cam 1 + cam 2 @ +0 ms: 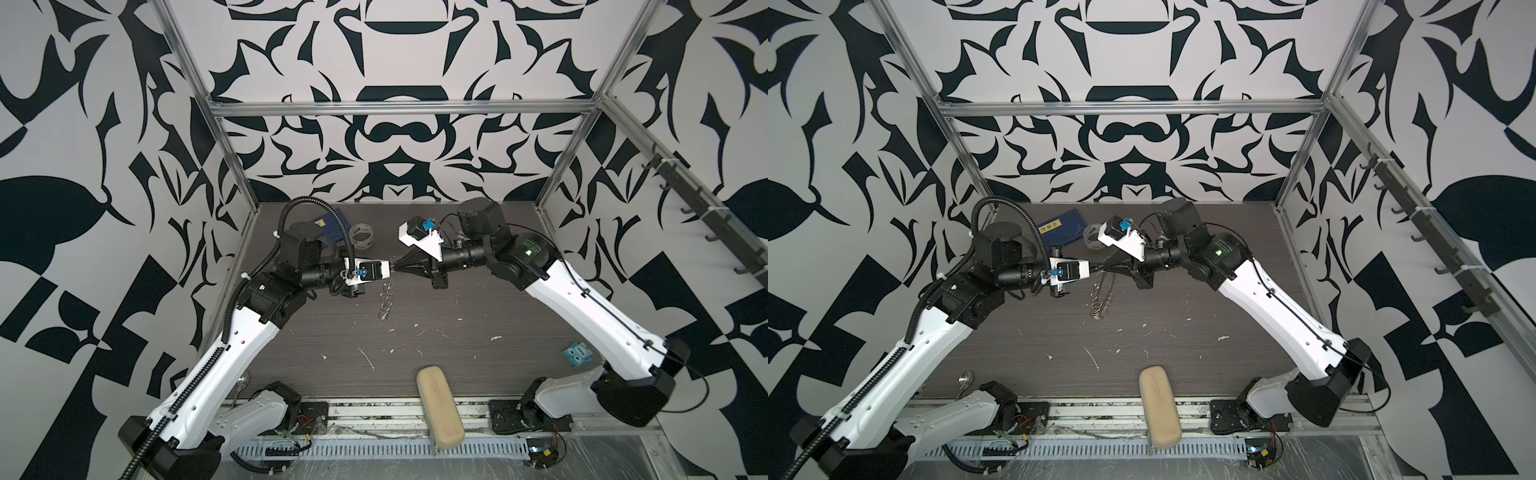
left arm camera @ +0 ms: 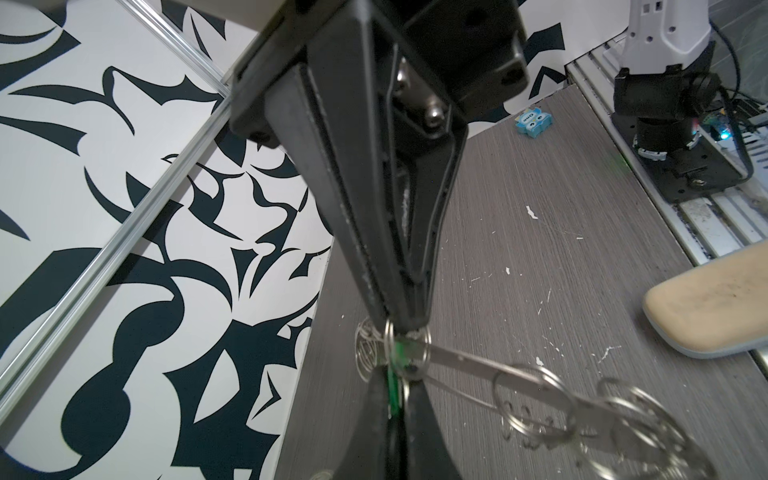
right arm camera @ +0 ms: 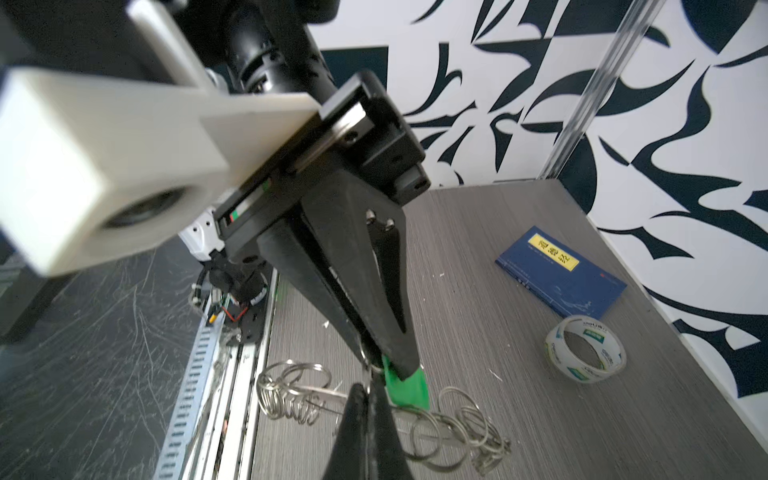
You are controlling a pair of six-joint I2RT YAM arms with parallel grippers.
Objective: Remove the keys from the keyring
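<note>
step in hand: working the key off its loop, both arms meeting in mid-air over the middle of the worktop.

left gripper (image 3: pixel 392 365): fingers together, clamped on the small flat green plastic key (image 3: pixel 409 386). green also shows between them in the left wrist view.

middle: the key sits at the top of the large flat grey metal keyring (image 1: pixel 385 297), which is fringed with small silver wire loops (image 3: pixel 457 419). the keyring hangs edge-on from the two grips over the grey wood-grain worktop (image 1: pixel 415 353). cannot tell whether its low end touches the worktop. the key looks still threaded on a loop.

right gripper (image 2: pixel 403 323): fingers together, pinched on the keyring's rim just beside the key. rim or loop wire, too fine to tell.

judgement, doing it well:
- hold the right grip fixed as the anchor and let the left do the moving.
- lead the key round the coil of its loop, turning with the wire, not tugging straight off.
- use short, slow moves: the key is thin and could slip from the fingers, and a jerk would set the hanging keyring swinging.
- keep the two grips close so the loop stays taut.
</note>
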